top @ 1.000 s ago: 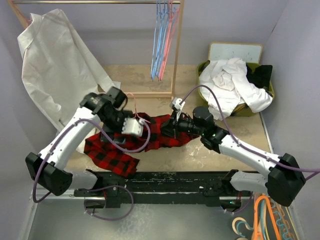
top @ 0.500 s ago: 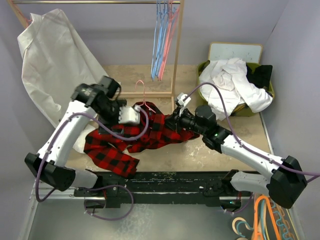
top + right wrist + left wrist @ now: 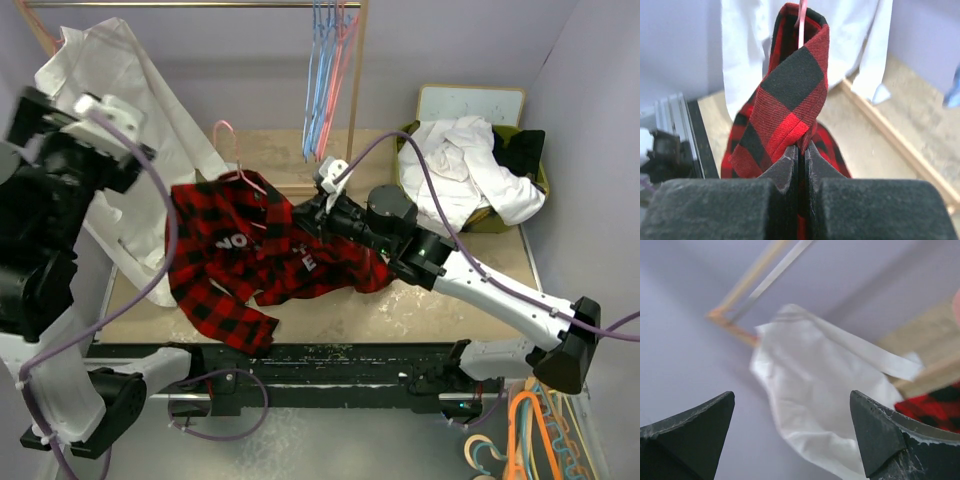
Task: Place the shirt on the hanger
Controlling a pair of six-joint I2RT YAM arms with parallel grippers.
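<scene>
The red-and-black plaid shirt (image 3: 255, 250) hangs partly lifted over the table, white lettering showing and a sleeve trailing toward the front. The pink hanger (image 3: 228, 145) pokes its hook out of the collar; its thin pink wire (image 3: 801, 25) also shows inside the fold. My right gripper (image 3: 300, 213) is shut on the shirt's plaid edge (image 3: 795, 90), its jaws pinched together on the fabric (image 3: 801, 149). My left arm (image 3: 60, 200) is raised high at the left, away from the shirt. Its gripper (image 3: 792, 427) is open with nothing between the fingers, facing the white garment (image 3: 810, 390).
A large white garment (image 3: 110, 110) hangs from the wooden rack (image 3: 355, 100) at the back left. Light blue hangers (image 3: 318, 80) hang on the rack. A green basket (image 3: 405, 135) with white clothes stands back right. Orange hangers (image 3: 525, 430) lie at the front right.
My left arm has let go and swung up and left, away from the shirt. My right gripper moved left and up, lifting the shirt; the hanger's hook shifted left with it.
</scene>
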